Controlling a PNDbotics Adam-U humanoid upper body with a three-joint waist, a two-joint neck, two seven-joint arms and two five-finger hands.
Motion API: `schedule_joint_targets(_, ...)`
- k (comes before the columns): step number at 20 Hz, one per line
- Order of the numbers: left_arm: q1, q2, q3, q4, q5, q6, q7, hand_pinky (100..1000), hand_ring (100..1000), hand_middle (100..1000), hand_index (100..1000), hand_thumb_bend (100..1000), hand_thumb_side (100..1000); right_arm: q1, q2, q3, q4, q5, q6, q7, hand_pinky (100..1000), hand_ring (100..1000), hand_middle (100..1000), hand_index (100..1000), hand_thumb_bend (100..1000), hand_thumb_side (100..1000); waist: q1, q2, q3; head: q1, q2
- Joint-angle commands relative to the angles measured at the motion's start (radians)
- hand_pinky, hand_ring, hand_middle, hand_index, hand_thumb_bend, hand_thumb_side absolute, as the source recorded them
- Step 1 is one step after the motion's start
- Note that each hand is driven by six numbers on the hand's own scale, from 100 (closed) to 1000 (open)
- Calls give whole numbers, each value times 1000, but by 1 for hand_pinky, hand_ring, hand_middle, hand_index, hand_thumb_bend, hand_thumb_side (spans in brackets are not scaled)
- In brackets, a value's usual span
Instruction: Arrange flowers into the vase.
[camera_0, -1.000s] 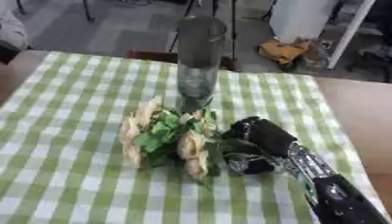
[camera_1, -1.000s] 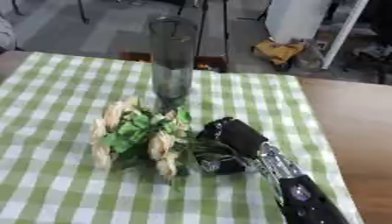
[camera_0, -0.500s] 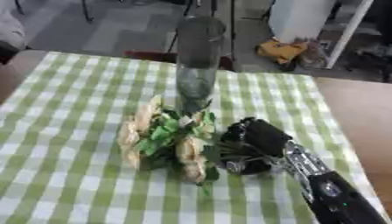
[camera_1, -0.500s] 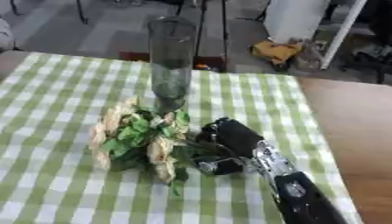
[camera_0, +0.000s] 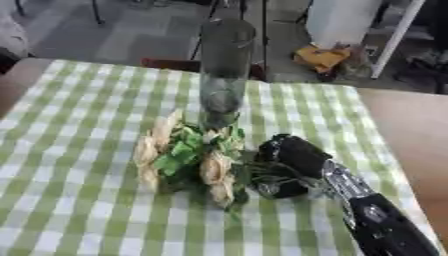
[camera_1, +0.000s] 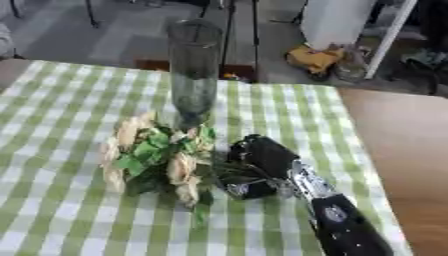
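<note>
On the checked tabletop (camera_0: 79, 200) our tall glass vase (camera_0: 224, 70), fragile and tippy, stands at twelve o'clock of the light, floppy flowers (camera_0: 188, 160), whose stems at three o'clock our right hand (camera_0: 289, 165) curls around.

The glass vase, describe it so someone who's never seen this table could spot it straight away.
On the green-and-white checked tablecloth, look toward the far edge, behind the bunch of cream flowers with green leaves. The tall smoky-grey glass vase stands upright there, the only standing, see-through thing.
</note>
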Motion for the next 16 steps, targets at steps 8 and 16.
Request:
schedule_joint_targets(8,-9,3,-1,-14,1,2,-3,659,875,913,985,100,890,-8,-4,-12,33,-68,-2,28,361,244,258,446,100,688,8,-9,5,-3,-11)
schedule_joint_targets(16,-7,2,2,-14,-1,4,-3,658,874,911,985,100,889,-9,-11,-27,46,-117,-11,43,258,125,163,349,100,731,12,-8,7,-5,-11)
